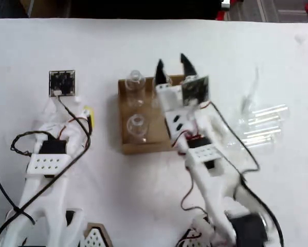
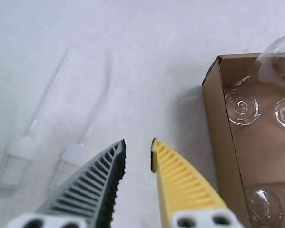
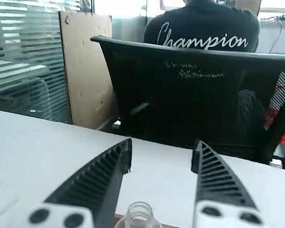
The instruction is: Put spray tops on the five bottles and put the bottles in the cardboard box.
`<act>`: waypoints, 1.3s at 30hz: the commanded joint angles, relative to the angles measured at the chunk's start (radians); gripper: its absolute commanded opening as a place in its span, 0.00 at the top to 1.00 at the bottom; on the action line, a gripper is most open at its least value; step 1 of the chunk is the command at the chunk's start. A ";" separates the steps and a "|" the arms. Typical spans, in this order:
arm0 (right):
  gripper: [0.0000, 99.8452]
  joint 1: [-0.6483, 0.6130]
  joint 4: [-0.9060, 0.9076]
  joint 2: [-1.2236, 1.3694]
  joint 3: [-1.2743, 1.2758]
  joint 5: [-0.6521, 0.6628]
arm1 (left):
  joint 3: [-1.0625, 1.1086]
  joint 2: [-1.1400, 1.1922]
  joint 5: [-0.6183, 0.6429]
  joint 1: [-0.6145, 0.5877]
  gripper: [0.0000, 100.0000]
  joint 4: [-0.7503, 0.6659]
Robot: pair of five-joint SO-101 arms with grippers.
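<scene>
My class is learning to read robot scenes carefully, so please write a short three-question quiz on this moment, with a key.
1. Short answer: what holds the clear bottles?
2. True or false: the right tool is shut on a bottle.
3. Pick one: the two spray tops near the left tool lie
A. on the table
B. inside the box
C. screwed onto bottles

Key
1. The cardboard box.
2. False. The right tool is open and holds nothing; it hangs over the box's far edge.
3. A.
</scene>
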 commanded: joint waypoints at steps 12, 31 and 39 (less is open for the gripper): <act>0.81 0.440 1.138 -0.455 -0.322 0.095 | -0.006 -0.025 0.005 0.008 0.91 -0.026; 0.82 0.622 0.987 -0.467 0.190 1.128 | 0.005 -0.022 0.005 0.008 0.91 -0.029; 0.82 0.595 1.076 -0.467 0.199 1.220 | 0.003 -0.027 0.005 0.013 0.91 -0.029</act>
